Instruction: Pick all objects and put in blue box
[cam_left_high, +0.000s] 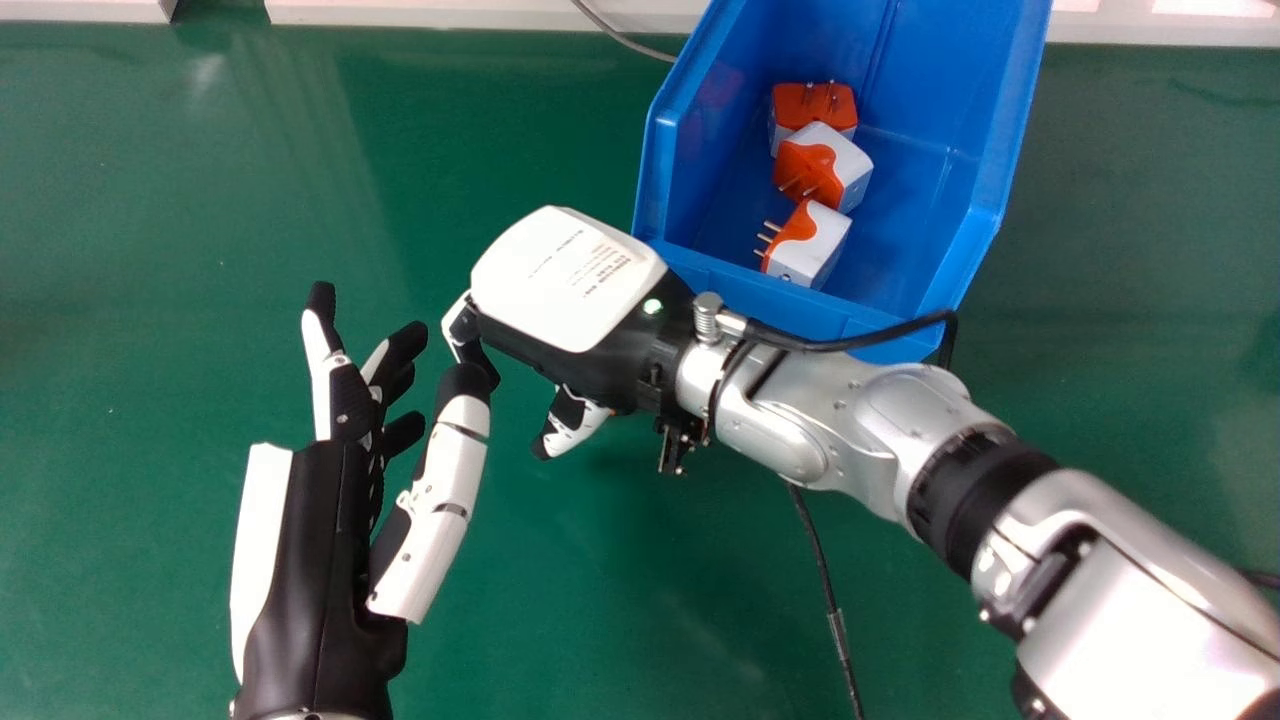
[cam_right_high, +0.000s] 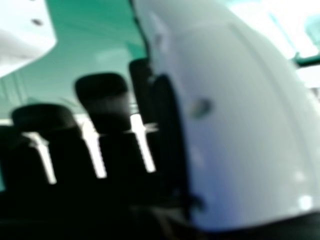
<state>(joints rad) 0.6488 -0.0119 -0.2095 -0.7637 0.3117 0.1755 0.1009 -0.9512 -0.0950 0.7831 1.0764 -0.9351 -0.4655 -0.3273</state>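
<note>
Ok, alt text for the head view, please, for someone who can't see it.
Three orange-and-white plug adapters lie inside an open blue box on a green table. The robot's right hand is just outside the box's near left corner; its left hand is open, farther left.

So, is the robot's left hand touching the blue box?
Apart: in the head view, green table shows between the left hand and the blue box.
</note>
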